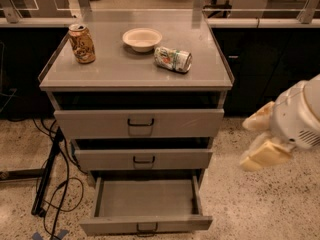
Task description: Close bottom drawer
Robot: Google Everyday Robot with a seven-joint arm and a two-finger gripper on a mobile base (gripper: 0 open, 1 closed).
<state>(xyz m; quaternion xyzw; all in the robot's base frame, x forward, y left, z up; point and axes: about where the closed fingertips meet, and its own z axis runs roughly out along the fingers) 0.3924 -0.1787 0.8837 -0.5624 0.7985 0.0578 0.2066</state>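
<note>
Bottom drawer (145, 200) of 3 pulled out; 2 cans (81, 44) (173, 59), 1 bowl (142, 38); gripper (256, 141) spread, empty, rightward.

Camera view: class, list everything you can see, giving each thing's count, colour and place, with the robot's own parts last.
Cabinet: one, grey, centre, three drawers.
Top drawer: one, grey, slightly open.
Middle drawer: one, grey, slightly open.
Bottom drawer: one, grey, pulled far out, nothing inside.
Upright can: one, brown-gold, cabinet top, back left.
Bowl: one, cream, cabinet top, back centre.
Lying can: one, green and white, on its side, right of the bowl.
Cables: several, black, floor left of the cabinet.
Floor: speckled beige.
Gripper: one, cream, open, right of the cabinet, touching nothing.
</note>
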